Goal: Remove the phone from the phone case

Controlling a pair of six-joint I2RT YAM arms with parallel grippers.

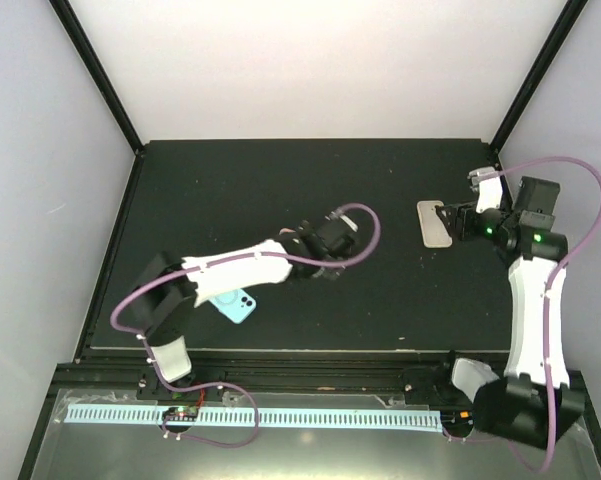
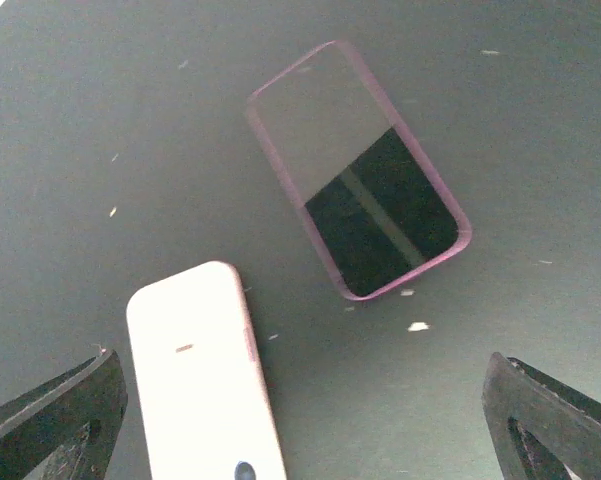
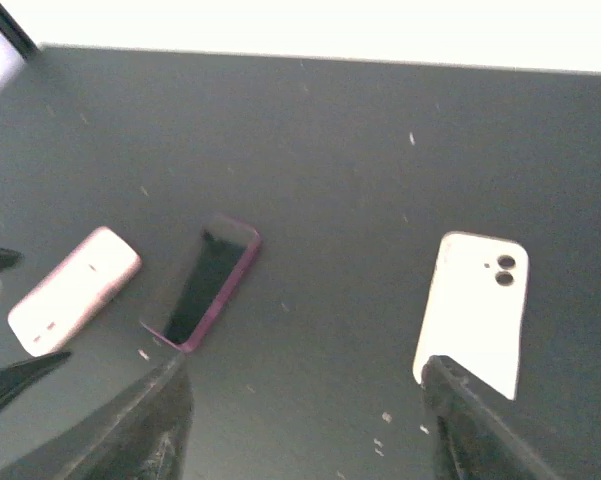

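The phone (image 2: 375, 200), in its pink case (image 2: 298, 203), lies screen-up on the table (image 2: 100, 120) — left jaws wide apart, empty. Right jaws apart beside a white phone (image 3: 475, 300) — perhaps touching it.

phone (image 2: 380, 210) screen is glossy and mirror-like, case (image 2: 297, 200) rim smooth pink plastic with slight sheen, table (image 2: 130, 150) top matt black, dust-flecked.
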